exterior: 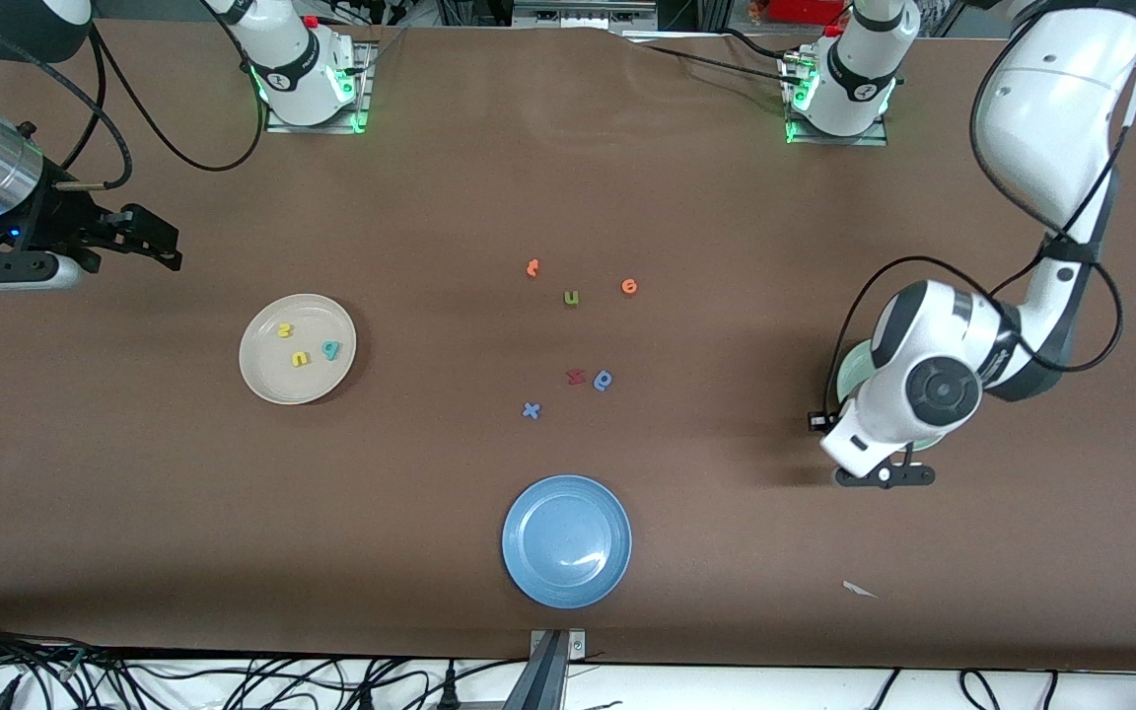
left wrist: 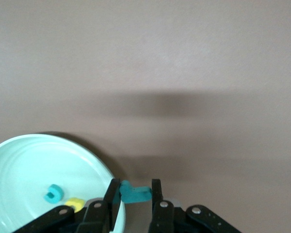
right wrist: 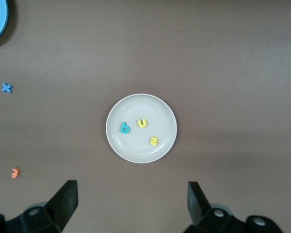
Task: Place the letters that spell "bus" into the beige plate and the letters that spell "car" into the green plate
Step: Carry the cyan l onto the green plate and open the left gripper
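Front view: beige plate near the table's right-arm end carries teal b, yellow u, yellow s; my left gripper hangs over the green plate at the left-arm end. Left wrist view: jaws clamped on the thin teal r above the plate rim; teal c and a yellow letter inside. Right wrist view: my right gripper waits, fingers wide apart.

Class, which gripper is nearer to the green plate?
Left. The left gripper, shut on the teal "r", is up at the green plate's rim. The right gripper waits open at the right arm's end, near the beige plate.
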`<state>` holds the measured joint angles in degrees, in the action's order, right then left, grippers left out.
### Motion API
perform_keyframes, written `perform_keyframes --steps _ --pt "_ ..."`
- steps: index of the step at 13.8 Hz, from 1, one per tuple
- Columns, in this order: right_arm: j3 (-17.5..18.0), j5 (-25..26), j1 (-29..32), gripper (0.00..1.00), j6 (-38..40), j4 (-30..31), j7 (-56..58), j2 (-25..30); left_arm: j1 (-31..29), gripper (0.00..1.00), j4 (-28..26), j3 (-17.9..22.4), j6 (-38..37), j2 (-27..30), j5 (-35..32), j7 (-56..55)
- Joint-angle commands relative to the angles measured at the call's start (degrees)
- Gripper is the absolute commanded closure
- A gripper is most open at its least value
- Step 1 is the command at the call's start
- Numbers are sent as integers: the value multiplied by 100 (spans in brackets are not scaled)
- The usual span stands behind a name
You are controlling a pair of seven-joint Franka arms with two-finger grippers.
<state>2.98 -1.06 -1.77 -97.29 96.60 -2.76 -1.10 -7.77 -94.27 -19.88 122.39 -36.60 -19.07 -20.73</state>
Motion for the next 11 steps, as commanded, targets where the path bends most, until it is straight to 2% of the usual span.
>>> perform_keyframes --steps 1,3,5,6,7,8,11 --pt "9 53 -34 0 88 -71 -85 -31 -496 88 -1776 -24 1021 995 79 428" --pt "0 45 -25 0 79 -71 -85 -31 -663 88 -2191 -24 1250 1119 26 473" --pt "0 53 -42 0 79 -71 -102 -31 -857 86 -2368 -24 1384 1163 26 744" --pt "0 53 -130 0 79 -80 -102 -31 -988 66 -2360 -24 1349 1172 26 989" --pt "0 62 -156 0 61 -80 -102 -31 -1076 16 -2325 -16 1314 1164 35 1331" --pt "0 79 -183 0 61 -80 -102 -31 -1095 0 -2203 -16 1183 1172 43 1526" --pt "0 80 -253 0 -18 -98 -102 -31 -964 0 -1238 -129 -325 1172 140 1528"
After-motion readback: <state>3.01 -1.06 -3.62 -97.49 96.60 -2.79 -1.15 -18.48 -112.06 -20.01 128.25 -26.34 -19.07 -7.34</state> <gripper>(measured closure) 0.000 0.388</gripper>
